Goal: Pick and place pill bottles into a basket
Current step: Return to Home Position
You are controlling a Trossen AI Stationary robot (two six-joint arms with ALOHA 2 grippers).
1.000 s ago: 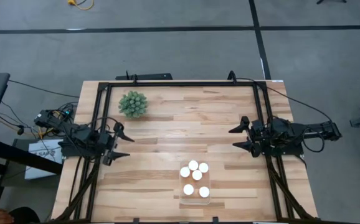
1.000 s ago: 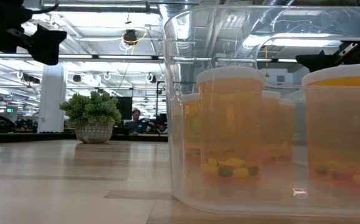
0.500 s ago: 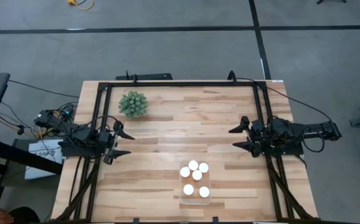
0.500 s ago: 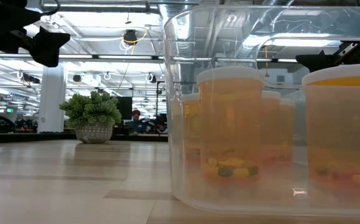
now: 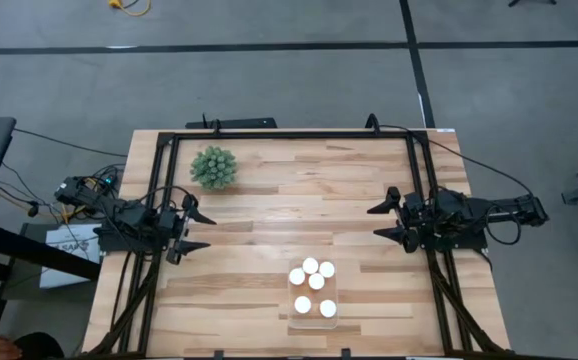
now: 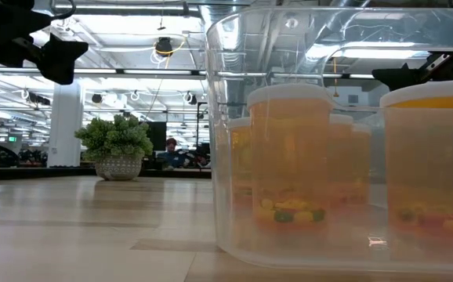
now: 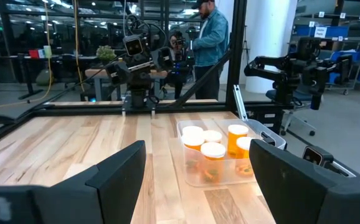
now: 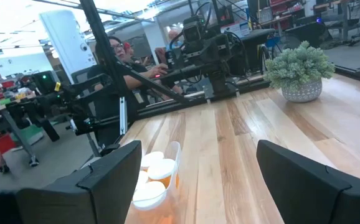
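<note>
All six pill bottles [image 5: 316,281], orange translucent cylinders under round white caps, stand upright inside the basket [image 5: 315,324], a clear, thin-walled plastic rectangle by the front edge of the pale wood-plank tabletop [image 5: 289,200]. It lies between both sets of jaws and well apart from each: those of the left arm [image 5: 129,220] and right arm [image 5: 459,215], at opposite tabletop edges, are spread wide, holding nothing. A spiky green ball-shaped plant [image 5: 213,167] sits far left
</note>
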